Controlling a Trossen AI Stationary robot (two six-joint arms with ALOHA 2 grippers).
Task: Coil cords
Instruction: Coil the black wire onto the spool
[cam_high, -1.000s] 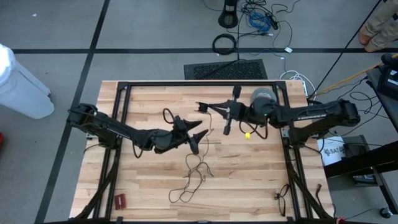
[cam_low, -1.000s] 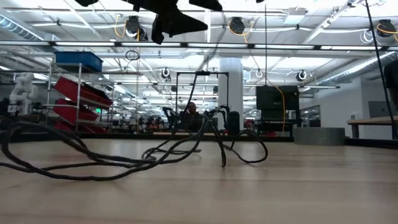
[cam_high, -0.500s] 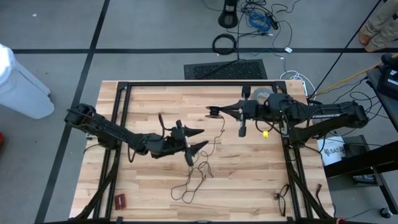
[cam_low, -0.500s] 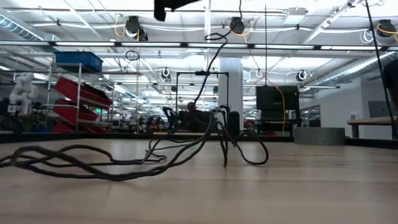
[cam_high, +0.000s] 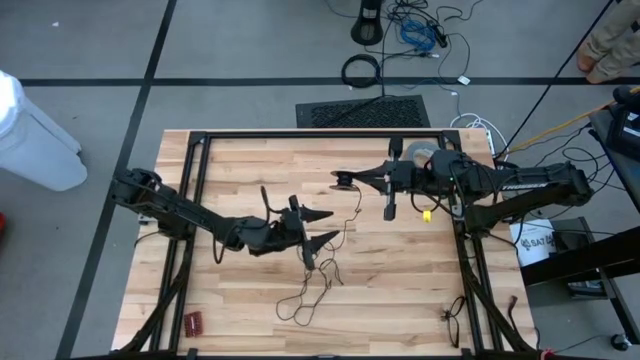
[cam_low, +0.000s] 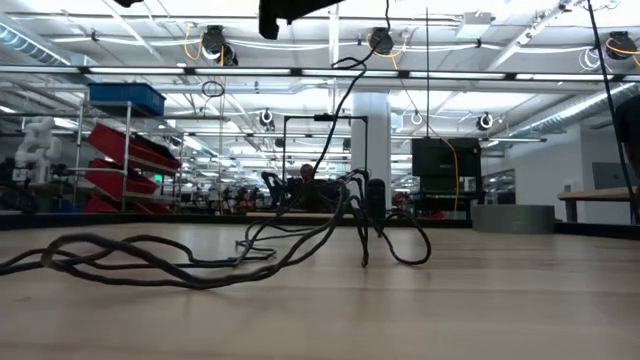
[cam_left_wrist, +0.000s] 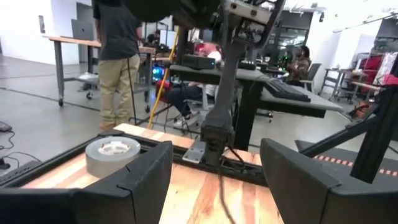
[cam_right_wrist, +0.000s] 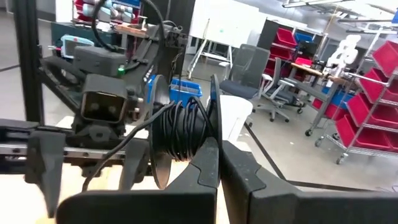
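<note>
Over a wooden table (cam_high: 240, 170), the right gripper (cam_high: 348, 180) clamps a wire-wound spool (cam_right_wrist: 180, 130), while the left gripper's (cam_high: 322, 226) fingers spread apart above the loose cord (cam_high: 310, 285).

Worktop (cam_high: 240, 170): light wooden planks, bordered by a black metal frame. Lying on it: loose tangled loops of the thin black wire (cam_high: 310, 290) near the middle toward the front edge; a grey tape roll (cam_high: 425, 152) at the far right corner; a small dark red object (cam_high: 192, 322) at the front left corner; a small black cable loop (cam_high: 452, 318) at the front right.
</note>
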